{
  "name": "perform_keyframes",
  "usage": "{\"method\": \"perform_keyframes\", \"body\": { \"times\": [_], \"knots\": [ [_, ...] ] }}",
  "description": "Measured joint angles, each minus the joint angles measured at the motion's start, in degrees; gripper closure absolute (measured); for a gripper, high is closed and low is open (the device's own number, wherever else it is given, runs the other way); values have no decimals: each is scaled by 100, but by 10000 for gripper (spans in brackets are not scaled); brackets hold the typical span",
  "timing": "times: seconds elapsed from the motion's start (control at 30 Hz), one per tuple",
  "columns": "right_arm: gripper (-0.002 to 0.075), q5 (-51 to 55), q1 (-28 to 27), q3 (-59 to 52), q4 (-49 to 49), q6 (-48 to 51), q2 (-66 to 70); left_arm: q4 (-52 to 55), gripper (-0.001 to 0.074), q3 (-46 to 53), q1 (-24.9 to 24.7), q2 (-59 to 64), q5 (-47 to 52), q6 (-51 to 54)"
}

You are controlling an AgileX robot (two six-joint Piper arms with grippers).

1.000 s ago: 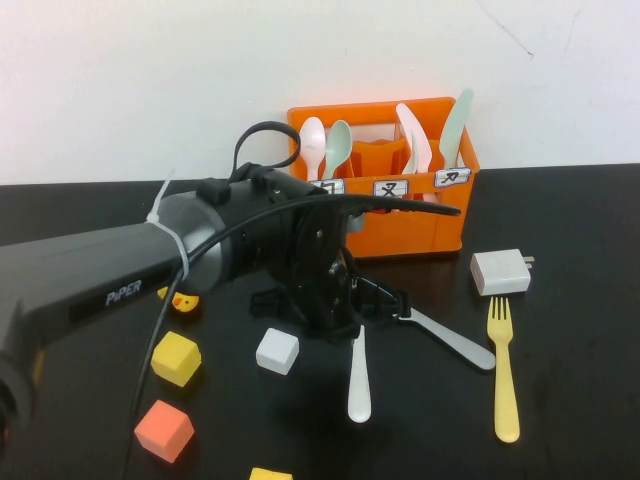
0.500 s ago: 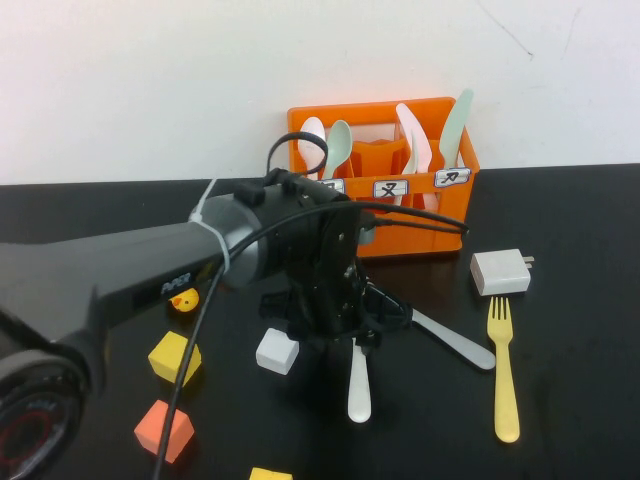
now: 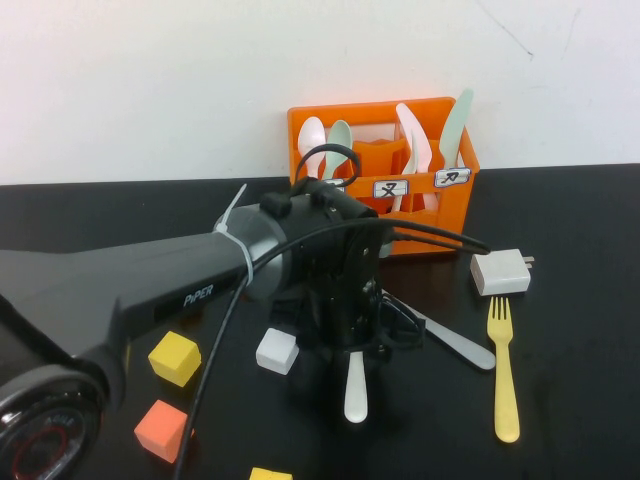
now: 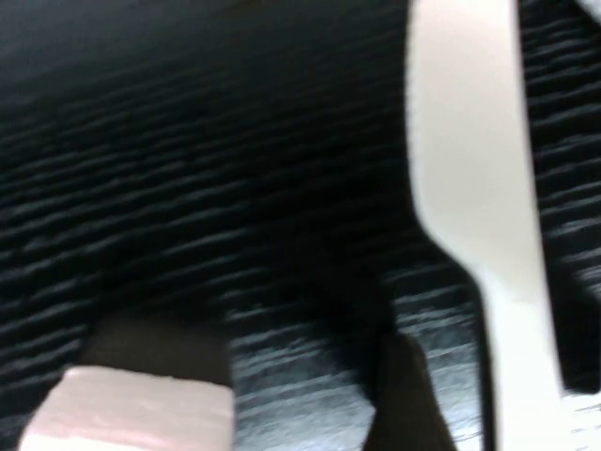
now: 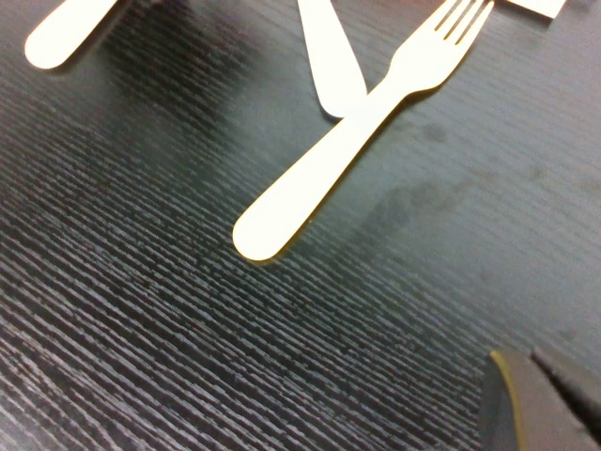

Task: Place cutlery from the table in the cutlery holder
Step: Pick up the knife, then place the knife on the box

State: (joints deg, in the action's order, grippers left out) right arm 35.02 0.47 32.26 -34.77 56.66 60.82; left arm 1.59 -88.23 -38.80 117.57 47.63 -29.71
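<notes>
Cutlery lies scattered on the black table (image 3: 580, 250): a cream-white knife (image 3: 356, 385) just below our left gripper (image 3: 352, 335), a grey knife (image 3: 455, 342) angled out to its right, and a yellow fork (image 3: 504, 370) further right, tines pointing away from us. Our left arm covers the upper end of the cream knife and the far end of the grey one, so we cannot see how they meet. The left gripper hangs low over the cream knife with its fingers spread wide; they hold nothing that we can make out, and the wrist view is too blurred to show whether they touch the knife (image 4: 474, 188). Our right gripper (image 5: 545, 404) shows only as a dark corner in its own wrist view, above the table near the fork's handle (image 5: 347, 141); it is closed and empty.

The orange cutlery holder (image 3: 430, 215) stands at the back of the table against a plain white wall, with spoons and other pale utensils upright in its compartments. Our arm hides the leftmost of its three white labels.

The tabletop is matte with a fine wood-like grain. A white charger block (image 3: 500, 271) sits between holder and fork. Small cubes lie to the left: white (image 3: 276, 351), yellow (image 3: 175, 359) and orange (image 3: 162, 430)
</notes>
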Motion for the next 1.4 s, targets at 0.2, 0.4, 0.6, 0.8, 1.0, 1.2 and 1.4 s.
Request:
{"method": "perform_keyframes", "body": {
  "times": [0.2, 0.4, 0.6, 0.8, 1.0, 1.2, 1.4],
  "knots": [
    [729, 0, 0, 0, -4, 0, 0, 14, 393, 0, 0, 0, 111, -37],
    [729, 0, 0, 0, -13, 0, 0, 14, 583, -27, 0, 0, 322, -37],
    [729, 0, 0, 0, -13, 0, 0, 14, 630, -27, 0, 0, 347, -37],
    [729, 0, 0, 0, -26, 0, 0, 14, 630, -27, 0, -30, 322, -62],
    [729, 0, 0, 0, -54, 0, 0, 14, 630, -27, 0, -439, 93, -162],
    [729, 0, 0, 0, -113, 0, 0, 41, 630, -27, 0, -980, 178, -177],
    [729, 0, 0, 0, -135, 0, 0, 252, 630, -27, 0, -1405, 253, -190]
  ]
}}
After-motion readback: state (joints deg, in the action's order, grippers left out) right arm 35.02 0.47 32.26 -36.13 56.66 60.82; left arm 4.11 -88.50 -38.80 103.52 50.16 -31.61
